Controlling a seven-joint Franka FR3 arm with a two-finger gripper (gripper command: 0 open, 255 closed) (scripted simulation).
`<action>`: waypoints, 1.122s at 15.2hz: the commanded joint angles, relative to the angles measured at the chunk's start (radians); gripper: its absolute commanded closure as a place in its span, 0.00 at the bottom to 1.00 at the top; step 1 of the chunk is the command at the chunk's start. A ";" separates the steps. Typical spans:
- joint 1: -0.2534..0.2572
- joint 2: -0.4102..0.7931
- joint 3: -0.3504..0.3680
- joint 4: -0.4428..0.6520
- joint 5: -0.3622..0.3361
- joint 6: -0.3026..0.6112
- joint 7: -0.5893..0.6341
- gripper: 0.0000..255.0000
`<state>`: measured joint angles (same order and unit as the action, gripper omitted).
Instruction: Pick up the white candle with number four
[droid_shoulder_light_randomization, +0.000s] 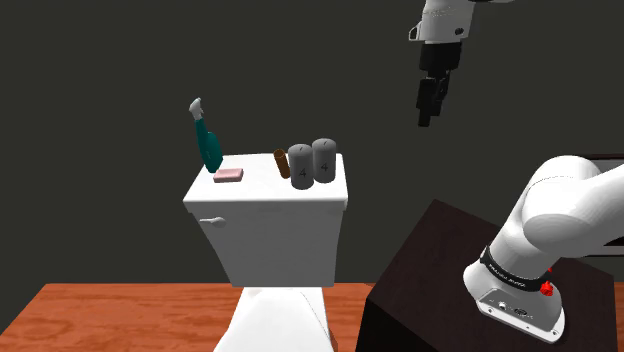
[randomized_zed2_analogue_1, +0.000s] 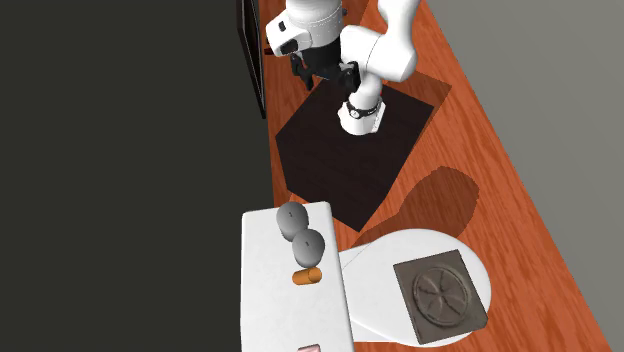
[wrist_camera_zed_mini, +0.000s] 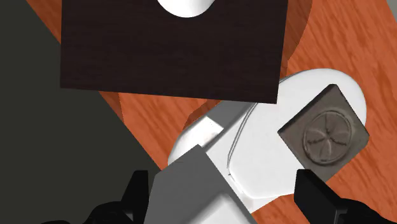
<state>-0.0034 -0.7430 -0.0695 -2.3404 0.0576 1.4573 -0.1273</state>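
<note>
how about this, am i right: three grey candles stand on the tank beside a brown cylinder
No: two, not three. The shoulder view shows just a left candle and a right candle, both grey, standing on the tank beside a brown cylinder.

Grey on the nearer candle (droid_shoulder_light_randomization: 301, 165) and the farther candle (droid_shoulder_light_randomization: 324, 160), each marked with a darker 4. Brown on the cylinder (droid_shoulder_light_randomization: 281, 164), pink on the soap bar (droid_shoulder_light_randomization: 229, 175), teal with a white top on the spray bottle (droid_shoulder_light_randomization: 207, 140). White toilet tank (droid_shoulder_light_randomization: 270, 235); reddish wood-grain floor (droid_shoulder_light_randomization: 120, 315); dark brown stand (droid_shoulder_light_randomization: 420, 290); grey square plaque (wrist_camera_zed_mini: 325, 133) bearing a spoked wheel. Black fingers (wrist_camera_zed_mini: 318, 194).
</note>
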 joint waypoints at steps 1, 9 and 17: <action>0.000 0.000 0.000 0.000 0.000 0.000 0.000 0.00; -0.011 0.145 0.190 -0.011 0.061 0.251 0.310 0.00; -0.053 0.395 0.360 0.097 0.005 0.461 0.638 0.00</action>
<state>-0.0486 -0.3879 0.2703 -2.2625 0.0771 1.8894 0.4635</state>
